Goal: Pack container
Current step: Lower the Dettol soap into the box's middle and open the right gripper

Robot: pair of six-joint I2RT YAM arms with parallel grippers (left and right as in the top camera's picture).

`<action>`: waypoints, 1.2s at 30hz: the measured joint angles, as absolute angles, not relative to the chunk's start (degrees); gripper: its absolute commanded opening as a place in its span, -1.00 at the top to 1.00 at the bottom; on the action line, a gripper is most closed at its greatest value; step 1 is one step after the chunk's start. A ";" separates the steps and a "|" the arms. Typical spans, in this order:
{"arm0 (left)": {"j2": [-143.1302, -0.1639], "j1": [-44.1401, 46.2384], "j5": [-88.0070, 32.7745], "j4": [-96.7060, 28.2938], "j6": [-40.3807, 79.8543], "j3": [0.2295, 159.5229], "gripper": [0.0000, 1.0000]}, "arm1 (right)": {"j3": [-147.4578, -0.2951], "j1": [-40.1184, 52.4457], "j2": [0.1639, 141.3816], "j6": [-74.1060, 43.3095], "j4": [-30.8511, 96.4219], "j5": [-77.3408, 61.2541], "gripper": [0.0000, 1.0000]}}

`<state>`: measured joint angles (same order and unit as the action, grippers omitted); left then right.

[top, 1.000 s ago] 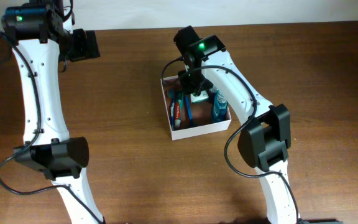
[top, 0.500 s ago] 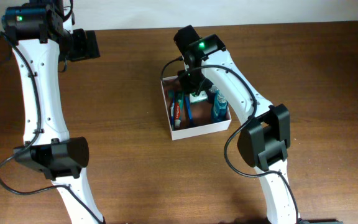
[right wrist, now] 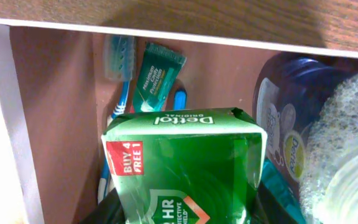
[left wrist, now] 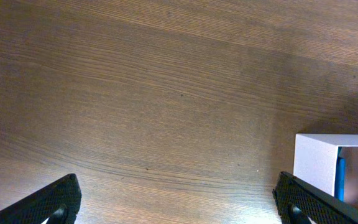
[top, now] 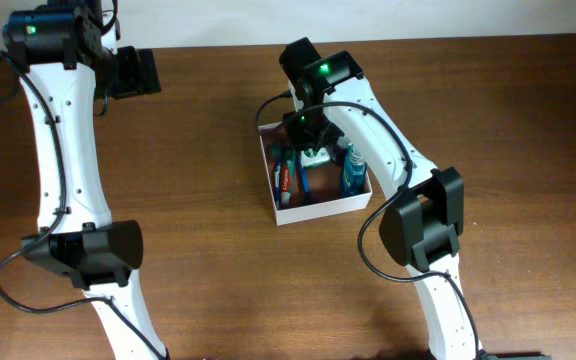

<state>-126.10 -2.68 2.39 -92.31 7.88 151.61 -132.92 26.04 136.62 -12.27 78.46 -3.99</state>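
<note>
The container (top: 320, 210), a shallow white-walled box with a pinkish-brown inside, sits at mid-table; its wall also shows in the right wrist view (right wrist: 5, 112) and in the left wrist view (left wrist: 316, 162). My right gripper (top: 308, 135) hangs over its back half, shut on a green Dettol soap box (right wrist: 185, 162) with black fingers (right wrist: 104, 208) on both sides. Below the soap box lie a blue toothbrush (right wrist: 120, 59) and the green end of a red toothpaste tube. My left gripper (top: 138, 72) is far off at the back left, open and empty (left wrist: 179, 205).
Inside the container are also a dark blue bottle (right wrist: 284, 106) and a blue-green bottle with a clear cap at the right. Bare wooden table (left wrist: 166, 93) lies under the left gripper.
My right wrist has shifted slightly toward the back of the container with the soap box still held. The left arm has not moved.
</note>
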 measured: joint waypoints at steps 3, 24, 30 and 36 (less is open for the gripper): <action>-126.10 -2.68 2.39 -92.31 7.88 151.61 -0.99 | -132.92 26.11 136.62 -12.27 78.46 -3.99 0.29; -126.10 -2.68 2.39 -92.31 7.88 151.61 -0.99 | -132.92 30.00 136.62 -12.25 78.94 0.86 0.23; -126.10 -2.68 2.39 -92.31 7.88 151.61 -0.99 | -130.52 29.21 136.62 -12.27 75.33 1.32 0.22; -126.10 -2.68 2.39 -92.31 7.88 151.61 -0.99 | -127.31 29.23 136.62 -13.15 72.55 1.96 0.21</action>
